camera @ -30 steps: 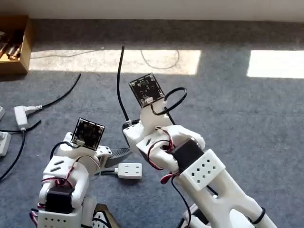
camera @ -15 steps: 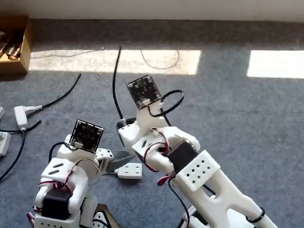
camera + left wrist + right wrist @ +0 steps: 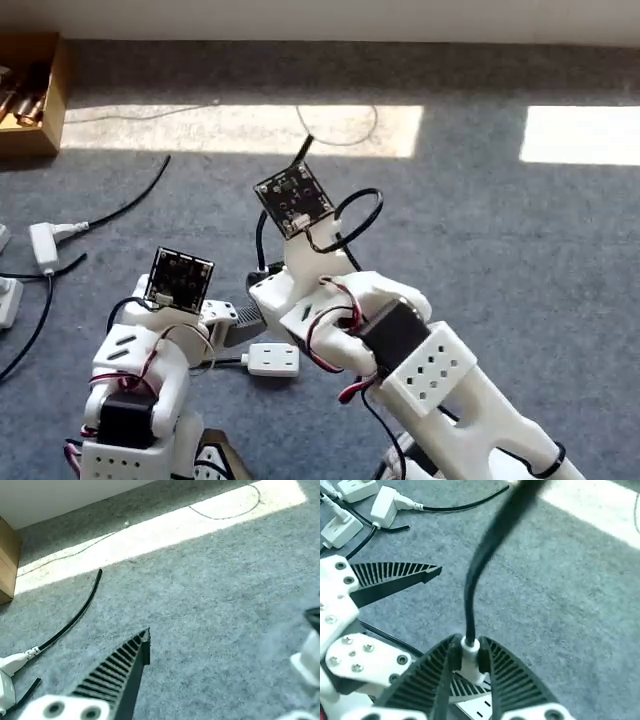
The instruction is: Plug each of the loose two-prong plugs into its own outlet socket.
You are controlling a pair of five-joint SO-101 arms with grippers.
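My right gripper is shut on a white two-prong plug whose black cable rises away from it. In the high view this gripper hangs just above and behind a white outlet socket lying on the carpet; an edge of the socket shows under the fingers. My left gripper sits beside the right one, just left of the socket, open with nothing in it. One dark ribbed finger of it shows over bare carpet, and again in the right wrist view.
Grey carpet all round. At the far left lie more white plugs and sockets with black cords; they also appear in the right wrist view. A wooden box stands at the back left. A thin wire loops across the sunlit strip.
The right gripper with the plug has shifted slightly left toward the left gripper, and the cable has swung from leaning left to leaning right. The left arm has barely moved.
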